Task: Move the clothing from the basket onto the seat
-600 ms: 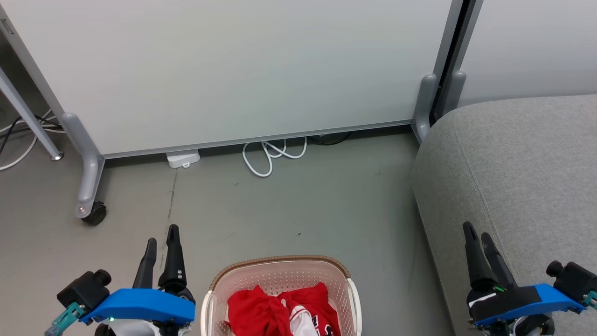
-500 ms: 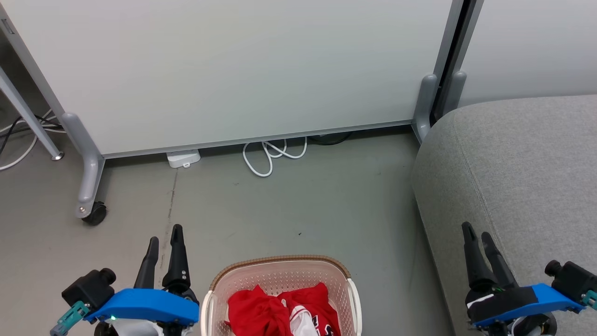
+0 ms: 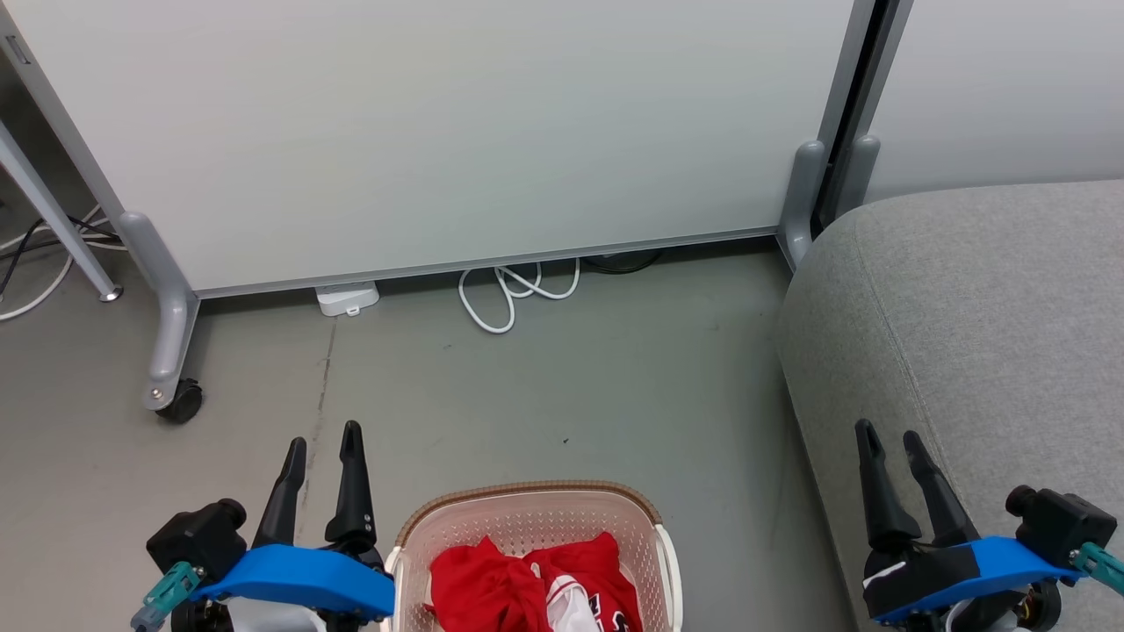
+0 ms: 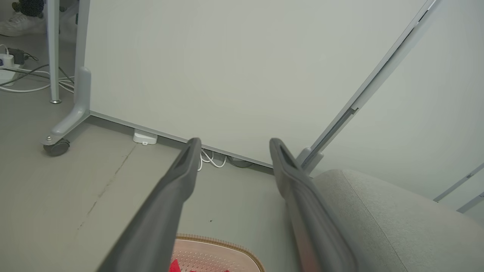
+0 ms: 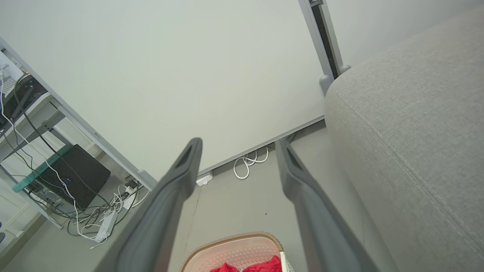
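Two grippers sit low in the head view, one at each side of the basket (image 3: 527, 488), and both have their fingers apart and hold nothing. The left gripper (image 3: 325, 434) is over the grey floor (image 3: 571, 386), just beside the left wall of the basket, and its two dark fingers point to the far side. The right gripper (image 3: 887, 430) is well apart from the basket, at the near left edge of the seat (image 3: 992, 298), and its fingers point far too; whether it touches the fabric I cannot tell. The basket stands on the floor between the two grippers, and its near part is cut by the edge of the picture. The clothing (image 3: 492, 584) lies inside the basket as a loose red heap, with some white cloth and dark letters on its right part. The seat is at the right of the basket, with a strip of floor between them, and a stitched seam runs along its grey fabric. On the far side stands a wide white panel (image 3: 439, 132) on grey legs, with a black wheel (image 3: 180, 404) at the left. A white cable (image 3: 509, 298) lies in loops under its lower edge, near a small white box (image 3: 347, 298).
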Available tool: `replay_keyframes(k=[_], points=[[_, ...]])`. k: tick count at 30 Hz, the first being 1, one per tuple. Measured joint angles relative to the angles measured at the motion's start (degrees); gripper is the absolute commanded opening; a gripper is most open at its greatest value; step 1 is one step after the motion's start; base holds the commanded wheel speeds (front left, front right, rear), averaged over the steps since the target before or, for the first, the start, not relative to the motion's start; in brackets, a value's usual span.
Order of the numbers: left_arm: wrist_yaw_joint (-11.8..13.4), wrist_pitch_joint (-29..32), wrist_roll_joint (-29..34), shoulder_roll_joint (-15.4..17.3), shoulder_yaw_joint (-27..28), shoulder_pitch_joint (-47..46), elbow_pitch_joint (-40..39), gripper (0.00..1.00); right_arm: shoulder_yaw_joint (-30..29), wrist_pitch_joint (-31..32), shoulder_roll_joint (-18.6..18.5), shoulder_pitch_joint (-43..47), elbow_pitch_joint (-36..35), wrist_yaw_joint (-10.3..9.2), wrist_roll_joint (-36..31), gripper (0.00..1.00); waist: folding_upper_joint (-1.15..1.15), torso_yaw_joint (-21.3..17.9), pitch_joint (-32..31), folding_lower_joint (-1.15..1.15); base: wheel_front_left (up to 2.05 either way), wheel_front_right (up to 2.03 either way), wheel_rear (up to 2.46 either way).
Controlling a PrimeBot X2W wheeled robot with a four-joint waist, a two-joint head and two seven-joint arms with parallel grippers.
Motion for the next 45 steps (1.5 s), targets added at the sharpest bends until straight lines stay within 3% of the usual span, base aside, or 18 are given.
replay_keyframes(k=[45], points=[[-1.76,-5.97,16.72,-0.89,-1.51,0.48,4.12,1.0,-1.12,-5.15,-0.13,1.44,0.91,0.03,-22.6,1.0,0.0,0.51,-1.14,0.0,0.0,0.0,0.0]])
